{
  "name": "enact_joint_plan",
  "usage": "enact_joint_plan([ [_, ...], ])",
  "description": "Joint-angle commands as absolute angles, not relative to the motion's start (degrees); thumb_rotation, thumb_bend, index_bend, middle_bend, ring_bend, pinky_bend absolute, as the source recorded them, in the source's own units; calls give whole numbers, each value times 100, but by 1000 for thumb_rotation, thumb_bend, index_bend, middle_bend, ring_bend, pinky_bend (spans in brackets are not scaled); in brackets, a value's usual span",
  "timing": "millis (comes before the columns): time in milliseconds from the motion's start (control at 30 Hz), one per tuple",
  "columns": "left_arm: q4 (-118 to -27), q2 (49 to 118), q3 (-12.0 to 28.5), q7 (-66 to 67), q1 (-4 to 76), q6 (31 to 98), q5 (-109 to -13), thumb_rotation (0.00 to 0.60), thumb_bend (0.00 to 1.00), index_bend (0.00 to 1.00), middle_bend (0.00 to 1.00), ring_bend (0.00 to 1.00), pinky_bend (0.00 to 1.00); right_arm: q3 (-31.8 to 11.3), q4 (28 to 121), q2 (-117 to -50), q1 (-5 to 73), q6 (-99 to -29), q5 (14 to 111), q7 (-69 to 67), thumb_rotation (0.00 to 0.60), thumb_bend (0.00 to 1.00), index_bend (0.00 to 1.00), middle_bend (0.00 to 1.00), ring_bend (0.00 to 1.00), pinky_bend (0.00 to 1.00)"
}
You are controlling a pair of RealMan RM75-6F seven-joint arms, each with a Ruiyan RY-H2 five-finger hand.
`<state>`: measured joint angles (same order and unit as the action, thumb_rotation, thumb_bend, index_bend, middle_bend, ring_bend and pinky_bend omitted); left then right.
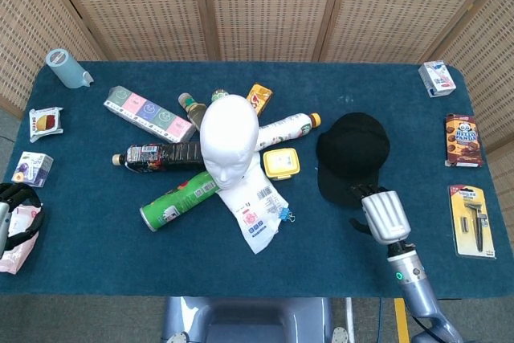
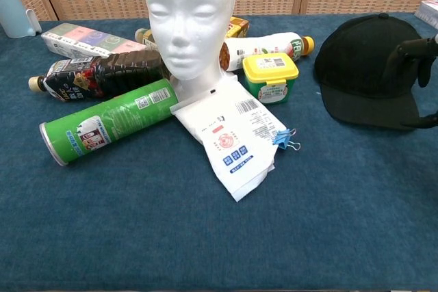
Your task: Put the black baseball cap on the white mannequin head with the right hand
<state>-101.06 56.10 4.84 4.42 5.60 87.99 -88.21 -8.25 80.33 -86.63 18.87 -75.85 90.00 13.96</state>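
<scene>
The black baseball cap lies on the blue table right of centre, brim toward me. The white mannequin head stands upright at the centre among bottles. My right hand hovers just in front of the cap's brim, fingers spread and curled slightly, holding nothing; its fingertips show at the right edge of the chest view, over the cap's right side. My left hand hovers over the table's left edge, partly out of frame, its fingers unclear.
A green can, dark bottle, white bottle, yellow tub and white packet ring the head. Snack boxes and a tool pack lie along the right edge; small packages sit at the left.
</scene>
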Motion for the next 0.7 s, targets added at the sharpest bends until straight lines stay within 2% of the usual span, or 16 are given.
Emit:
enact_joint_plan([
  [33, -10104, 5606, 476, 432, 561, 8785, -8806, 600, 323, 527, 444, 355, 355, -875, 7594, -9002, 2064, -7451, 8902, 1380, 600, 177, 375, 497, 556, 633],
  [400, -10022, 5584, 458, 341, 536, 8773, -8713, 600, 322, 527, 444, 355, 355, -882, 6620, -9661, 2333, -7276, 8746, 1178, 600, 177, 390, 579, 630, 657],
  [700, -9916, 5593, 431, 246, 517, 8754, -8666, 600, 323, 528, 444, 355, 355, -875, 6042, -10028, 2433, -7337, 8674, 1186, 600, 179, 393, 586, 644, 665],
])
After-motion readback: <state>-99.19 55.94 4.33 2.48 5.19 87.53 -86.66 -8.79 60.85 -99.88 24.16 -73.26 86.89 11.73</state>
